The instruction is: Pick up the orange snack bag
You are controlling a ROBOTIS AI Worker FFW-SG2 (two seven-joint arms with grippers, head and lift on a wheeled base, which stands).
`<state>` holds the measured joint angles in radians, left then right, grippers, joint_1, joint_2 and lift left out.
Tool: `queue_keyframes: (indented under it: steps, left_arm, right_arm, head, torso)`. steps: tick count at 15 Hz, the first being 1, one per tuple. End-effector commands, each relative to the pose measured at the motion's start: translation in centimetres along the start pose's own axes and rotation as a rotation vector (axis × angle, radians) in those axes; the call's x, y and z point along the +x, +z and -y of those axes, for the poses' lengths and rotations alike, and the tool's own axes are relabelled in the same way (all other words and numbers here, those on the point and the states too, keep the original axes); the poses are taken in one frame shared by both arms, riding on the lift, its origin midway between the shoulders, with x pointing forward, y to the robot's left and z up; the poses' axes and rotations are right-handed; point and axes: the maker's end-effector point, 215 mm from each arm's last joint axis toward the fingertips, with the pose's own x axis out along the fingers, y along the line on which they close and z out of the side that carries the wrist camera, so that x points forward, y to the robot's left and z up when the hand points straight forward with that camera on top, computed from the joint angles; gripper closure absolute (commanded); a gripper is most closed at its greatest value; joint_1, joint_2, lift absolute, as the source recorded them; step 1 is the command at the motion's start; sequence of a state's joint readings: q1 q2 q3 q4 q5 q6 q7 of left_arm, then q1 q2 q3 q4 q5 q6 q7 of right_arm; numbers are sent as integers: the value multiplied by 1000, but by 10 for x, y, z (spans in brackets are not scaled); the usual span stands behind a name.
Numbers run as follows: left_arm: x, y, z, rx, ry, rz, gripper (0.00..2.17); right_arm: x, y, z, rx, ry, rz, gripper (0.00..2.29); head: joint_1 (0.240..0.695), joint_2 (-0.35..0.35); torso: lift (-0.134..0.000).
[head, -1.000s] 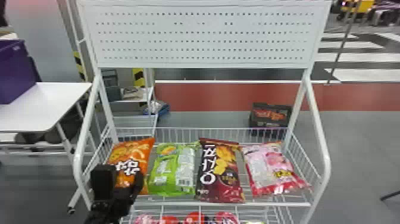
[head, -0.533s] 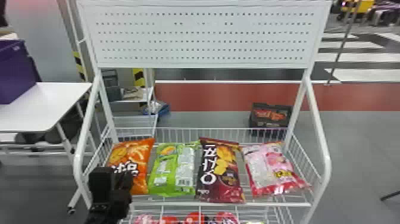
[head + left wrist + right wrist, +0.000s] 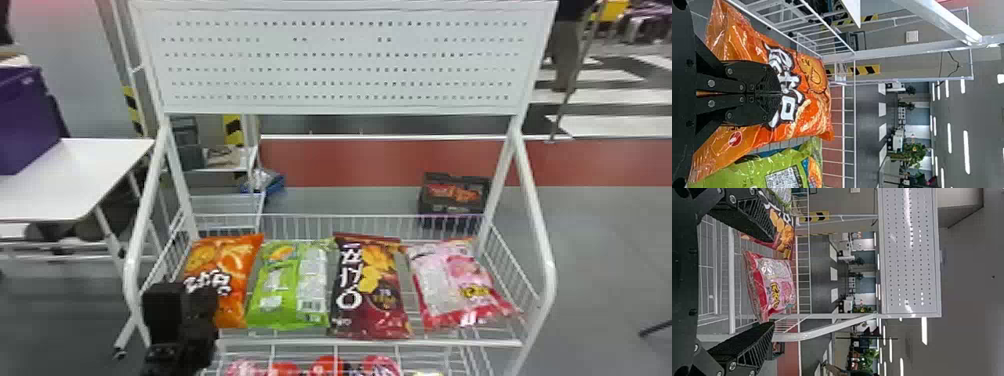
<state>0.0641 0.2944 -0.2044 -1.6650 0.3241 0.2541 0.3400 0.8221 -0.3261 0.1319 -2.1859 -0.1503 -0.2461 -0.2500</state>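
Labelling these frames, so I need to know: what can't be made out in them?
Whether the left hand pinches the orange snack bag: the fingertips cover that spot in the left wrist view.
The bag's near left corner: behind the left hand, head view.
What the red items below are: cut off by the head view's bottom edge.

My right gripper [image 3: 773,282] holds its fingers apart before the pink bag [image 3: 777,279], near the wire shelf's [image 3: 731,276] right edge.
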Motion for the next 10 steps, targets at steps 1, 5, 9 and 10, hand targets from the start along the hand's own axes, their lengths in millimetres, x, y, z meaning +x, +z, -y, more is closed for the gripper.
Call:
queue_keyframes:
  steps: [1, 5, 9, 10]
  left_arm:
    - [-6, 10, 1, -11, -3, 22, 1352]
    - [-29, 34, 8, -47, -20, 80, 1352]
    - [-62, 48, -5, -98, -3, 139, 1352]
    - [-70, 48, -6, -109, -3, 153, 1352]
  right_arm:
    - [0, 0, 0, 0, 0, 0, 140]
    - [0, 2, 0, 0, 2, 4, 140]
    - [0, 4, -1, -1, 5, 7, 140]
    - [0, 4, -1, -1, 5, 8, 140]
  head:
    - [499, 0]
    - [499, 0]
    - [499, 0]
    - [499, 0]
  torso:
    - [0]
    - [0]
    - [0]
    - [0]
